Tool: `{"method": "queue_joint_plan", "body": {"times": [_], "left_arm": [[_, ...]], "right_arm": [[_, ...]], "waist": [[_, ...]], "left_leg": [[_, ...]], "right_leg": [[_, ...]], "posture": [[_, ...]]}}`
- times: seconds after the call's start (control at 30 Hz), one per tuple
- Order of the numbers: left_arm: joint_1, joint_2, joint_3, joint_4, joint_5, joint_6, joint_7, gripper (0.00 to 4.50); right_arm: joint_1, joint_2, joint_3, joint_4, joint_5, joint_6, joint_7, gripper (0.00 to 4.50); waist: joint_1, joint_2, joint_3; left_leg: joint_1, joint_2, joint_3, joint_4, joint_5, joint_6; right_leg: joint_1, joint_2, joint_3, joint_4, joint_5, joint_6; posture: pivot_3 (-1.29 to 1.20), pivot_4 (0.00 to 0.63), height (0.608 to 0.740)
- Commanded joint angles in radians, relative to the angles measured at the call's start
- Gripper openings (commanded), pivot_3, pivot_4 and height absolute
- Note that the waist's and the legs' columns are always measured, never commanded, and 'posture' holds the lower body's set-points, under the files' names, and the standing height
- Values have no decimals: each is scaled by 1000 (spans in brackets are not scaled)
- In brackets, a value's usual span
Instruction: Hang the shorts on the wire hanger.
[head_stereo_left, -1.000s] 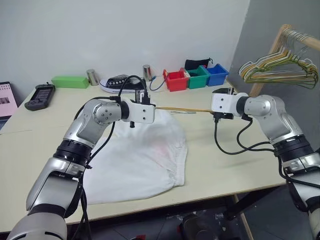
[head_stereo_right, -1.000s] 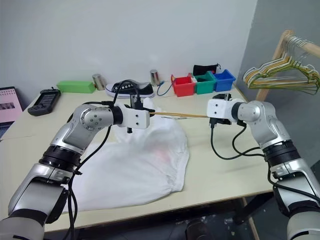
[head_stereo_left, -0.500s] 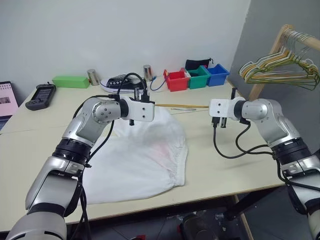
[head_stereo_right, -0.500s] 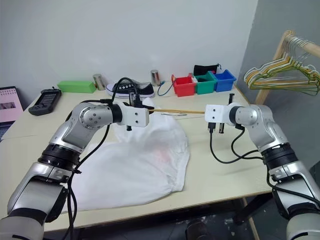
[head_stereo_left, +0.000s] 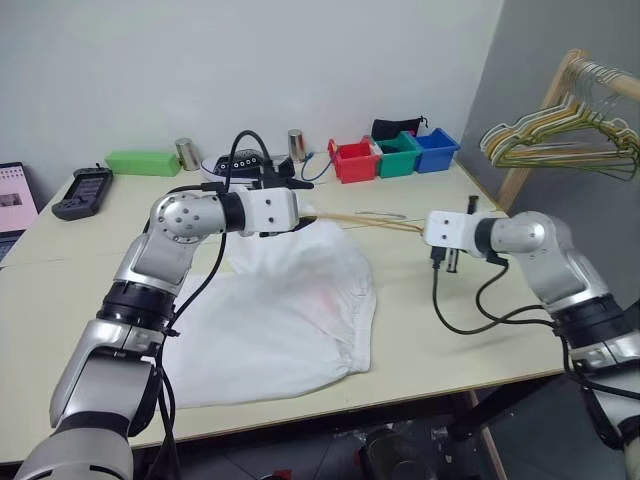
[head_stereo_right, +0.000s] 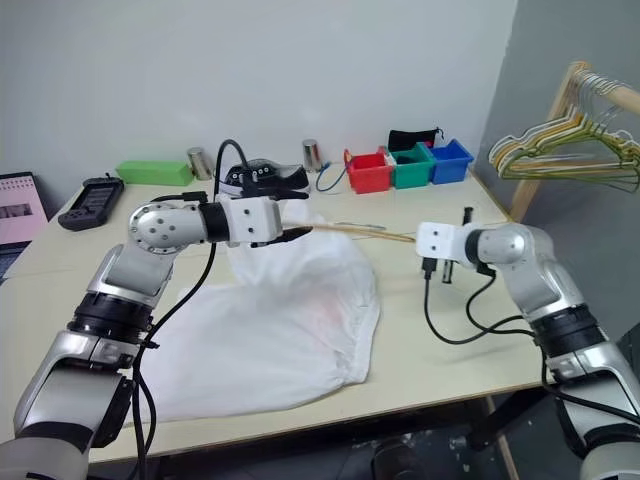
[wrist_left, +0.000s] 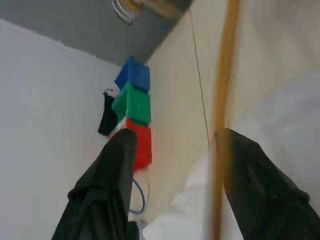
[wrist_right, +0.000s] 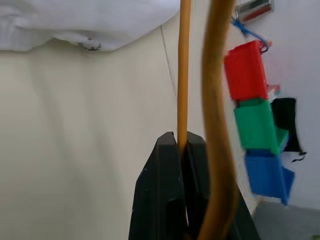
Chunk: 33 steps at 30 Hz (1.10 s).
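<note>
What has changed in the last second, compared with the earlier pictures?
The right gripper has closed on the wire hanger and moved down and toward the table's near right side. The left gripper has opened around the hanger's other end, and its wrist has rolled. The shorts, the shoe and the coloured bins stayed where they were.

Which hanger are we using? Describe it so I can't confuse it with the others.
On the table, find the white shorts. The wire hanger is the thin golden-tan rod running from their far edge to the right gripper. The green, white and yellow hangers hang bunched on the wooden rack.
</note>
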Motion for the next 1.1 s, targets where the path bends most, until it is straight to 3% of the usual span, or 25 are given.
{"method": "queue_joint_plan", "body": {"times": [0.03, 0.17, 0.27, 0.33, 0.5, 0.6, 0.73, 0.83, 1.1], "left_arm": [[138, 32, 87, -223, -174, 204, -46, 3555], [310, 59, 143, -429, -338, 462, -56, 4452], [451, 101, 166, -579, -466, 661, -72, 4481], [539, 135, 173, -652, -507, 734, -84, 4481], [711, 164, 210, -766, -556, 825, -54, 4481], [771, 166, 241, -817, -570, 855, -31, 4481], [809, 161, 278, -853, -585, 886, 3, 4481], [815, 171, 286, -858, -589, 899, 5, 4481], [744, 183, 281, -851, -603, 934, -8, 4481]], "right_arm": [[85, -90, -99, -28, 103, 143, 118, 0], [194, -188, -160, -112, 295, 448, 353, 0], [298, -293, -190, -222, 466, 708, 516, 0], [370, -338, -215, -285, 549, 839, 547, 0], [525, -390, -276, -356, 745, 1226, 538, 0], [630, -402, -329, -410, 847, 1367, 514, 0], [799, -372, -403, -473, 927, 1439, 461, 0], [899, -308, -438, -604, 1007, 1481, 407, 0], [886, -149, -423, -622, 1077, 1531, 227, 0]], "waist": [[5, 0, 0], [2, 0, 0], [1, 0, 0], [-1, 0, 0], [-9, -4, 1], [-7, -7, 4], [-5, -7, 6], [2, 0, 10], [54, 3, 18]], "left_leg": [[0, 0, 0, 0, 0, 0], [1, 1, 0, 0, 0, 0], [6, 1, 0, 1, 0, 0], [9, 3, 0, 0, -1, -1], [13, 3, 0, 0, -5, -7], [13, 3, 1, 1, -5, -8], [7, 5, -1, 15, -15, -12], [-3, 4, -1, 16, -21, -6], [-5, 5, -2, 14, -22, -8]], "right_leg": [[0, 0, 0, 0, 0, 0], [1, 0, 0, 1, 0, -1], [5, 0, -1, 2, -2, -4], [7, 0, -1, 2, -7, -12], [10, 0, -3, 1, -10, -16], [6, -2, -3, 0, -10, -16], [5, -5, -7, -2, -10, -16], [4, -15, -17, -19, -10, -16], [3, -14, -24, -17, -10, -14]], "posture": [[-269, 11, 740], [-268, 11, 740], [-268, 13, 740], [-267, 17, 740], [-255, 26, 740], [-243, 39, 740], [-238, 54, 740], [-241, 58, 740], [-230, 64, 740]]}}
